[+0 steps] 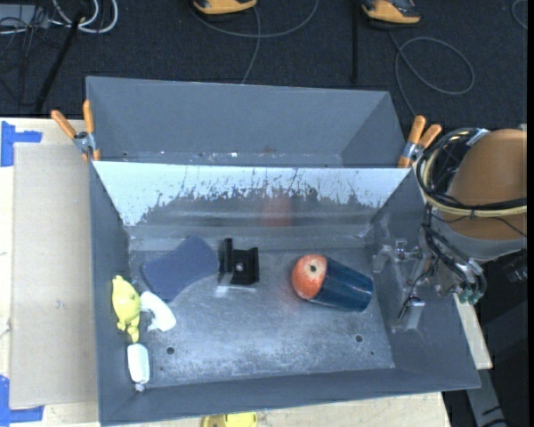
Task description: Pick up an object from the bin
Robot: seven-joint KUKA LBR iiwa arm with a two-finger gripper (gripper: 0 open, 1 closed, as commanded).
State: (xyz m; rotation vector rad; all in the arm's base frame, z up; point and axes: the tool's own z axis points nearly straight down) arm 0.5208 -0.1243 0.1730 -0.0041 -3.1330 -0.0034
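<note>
1. camera view: the grey metal bin (249, 350) has a floor scuffed pale and speckled, and its back wall is streaked with dark drips above a cleaner band.
2. a red apple (310, 277) lies right of the floor's middle, touching the dark blue cylinder (349, 291) that lies on its side just right of it.
3. left of the apple, near it, stands a small black block (240, 263); further left lies a flat blue pad (178, 267).
4. well left of the apple, by the left wall, are a yellow toy (125, 304), a white piece (158, 314) touching it, and a small white bottle (138, 363) below them.
5. the gripper (408, 302) hangs right of the apple, over the bin's right sloping wall, just beside the blue cylinder but apart from it; i cannot tell whether it is open or closed.
6. the arm's orange cover (491, 189), ringed by black cables, sits further right, beyond the rim.
7. behind the bin is dark carpet (338, 52) with loose cables (436, 60) looped across it.
</note>
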